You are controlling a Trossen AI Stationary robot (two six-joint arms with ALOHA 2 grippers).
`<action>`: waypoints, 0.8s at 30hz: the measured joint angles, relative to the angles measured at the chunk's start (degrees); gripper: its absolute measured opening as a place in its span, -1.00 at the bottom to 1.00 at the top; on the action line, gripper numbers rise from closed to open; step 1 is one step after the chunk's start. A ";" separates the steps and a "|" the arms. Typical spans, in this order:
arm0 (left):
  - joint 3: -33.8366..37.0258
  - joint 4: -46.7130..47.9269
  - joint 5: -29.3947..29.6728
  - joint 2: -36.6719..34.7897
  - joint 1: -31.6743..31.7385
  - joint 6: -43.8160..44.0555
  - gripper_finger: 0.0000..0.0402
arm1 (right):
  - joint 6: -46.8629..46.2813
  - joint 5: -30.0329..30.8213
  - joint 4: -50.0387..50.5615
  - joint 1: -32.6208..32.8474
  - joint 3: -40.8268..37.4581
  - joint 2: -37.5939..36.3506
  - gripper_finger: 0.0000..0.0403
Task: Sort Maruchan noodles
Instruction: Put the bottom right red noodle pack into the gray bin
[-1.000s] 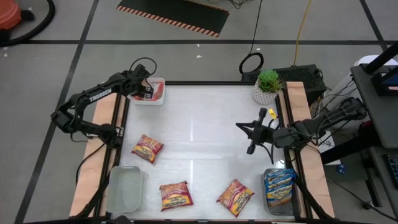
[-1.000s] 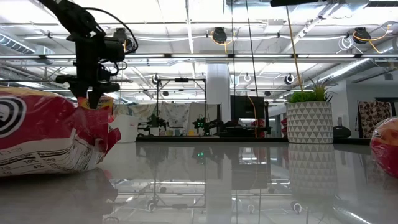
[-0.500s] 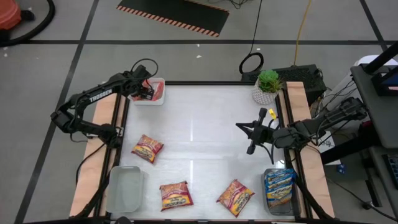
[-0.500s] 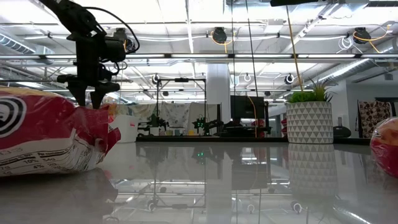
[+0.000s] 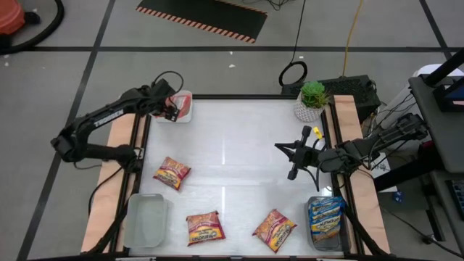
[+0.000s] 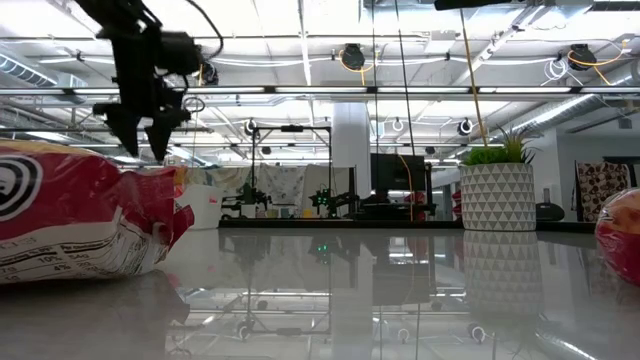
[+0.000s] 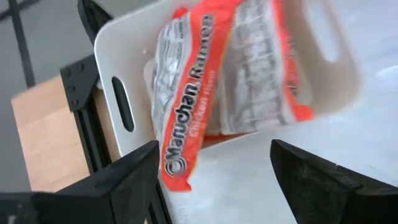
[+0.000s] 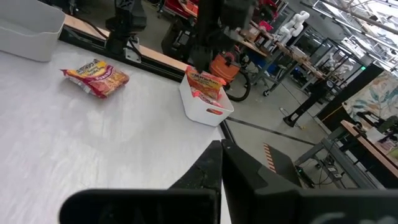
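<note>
My left gripper [image 5: 172, 106] [image 7: 211, 186] hangs open and empty just above the white bin [image 5: 183, 116] at the table's far left corner. An orange-red Maruchan packet [image 7: 205, 93] lies in that bin on other packets, one end sticking out over the rim. Three red and yellow packets lie flat on the table [image 5: 172, 172] [image 5: 204, 227] [image 5: 274, 229]. Blue packets [image 5: 325, 216] fill a clear bin at the near right. My right gripper [image 5: 293, 161] waits shut above the table's right side.
An empty clear bin [image 5: 147, 217] stands at the near left. A potted plant [image 5: 312, 100] stands at the far right corner. In the low view a red packet [image 6: 80, 210] fills the left foreground. Bare tabletop lies in the middle [image 5: 232, 152].
My left gripper has opened and let go of the orange-red packet, which now rests in the white bin. The gripper has then risen up from the bin.
</note>
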State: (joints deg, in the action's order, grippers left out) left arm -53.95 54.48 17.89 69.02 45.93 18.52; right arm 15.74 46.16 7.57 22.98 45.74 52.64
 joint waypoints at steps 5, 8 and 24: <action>0.00 4.12 0.27 -7.58 -5.95 4.09 0.54 | -0.06 -4.52 -0.12 0.00 0.00 0.00 -1.00; 0.00 6.47 0.35 -11.50 -11.70 7.11 0.54 | -0.07 -6.75 -1.17 0.00 0.02 0.00 -1.00; 4.44 -0.71 11.09 -14.51 -46.34 23.22 0.54 | -10.54 -7.48 -5.81 1.53 2.95 1.70 -1.00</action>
State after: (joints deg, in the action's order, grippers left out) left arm -49.52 53.77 28.98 54.51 -0.41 41.74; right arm 5.19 38.68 1.76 24.51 48.68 54.34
